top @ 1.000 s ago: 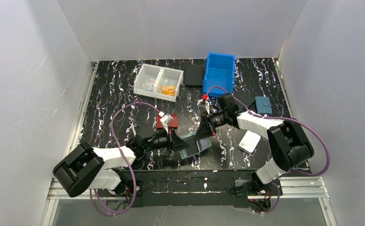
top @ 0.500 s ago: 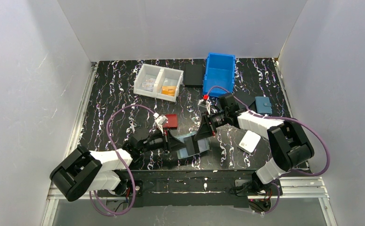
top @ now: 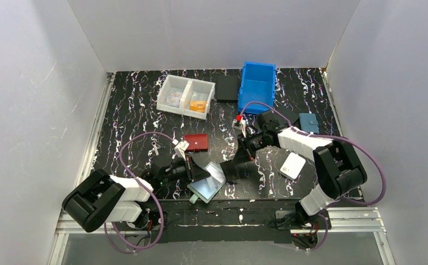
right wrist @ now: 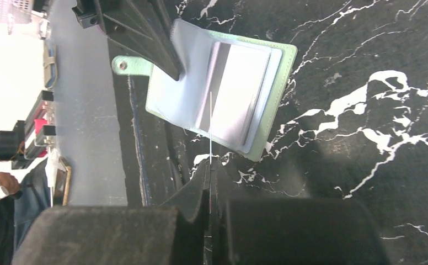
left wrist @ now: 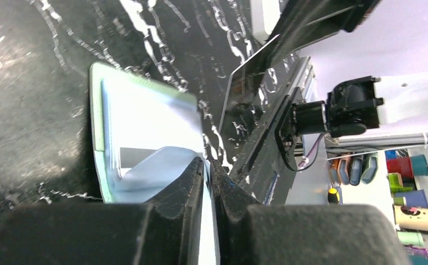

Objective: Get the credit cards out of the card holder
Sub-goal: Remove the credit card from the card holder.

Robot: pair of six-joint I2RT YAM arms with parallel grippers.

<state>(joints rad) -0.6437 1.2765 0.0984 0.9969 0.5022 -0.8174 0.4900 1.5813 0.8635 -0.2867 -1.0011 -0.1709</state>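
Card holder [top: 207, 185] now lies open nearer the front edge of the surface [top: 134, 110], dragged back by the left end effector [left wrist: 207, 164], which pinches its inner flap. Beyond, the right end effector [right wrist: 209, 165] grips the black card [top: 231, 168], now clear of the pockets. A light blue card [right wrist: 239, 99] remains inside.

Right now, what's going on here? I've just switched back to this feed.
The left gripper is shut on an inner leaf of the open card holder, keeping it near the front edge of the table. The right gripper is shut on a black card, held on edge beside the holder and apparently clear of its pockets. A pale card still sits in a pocket, so the job isn't finished.
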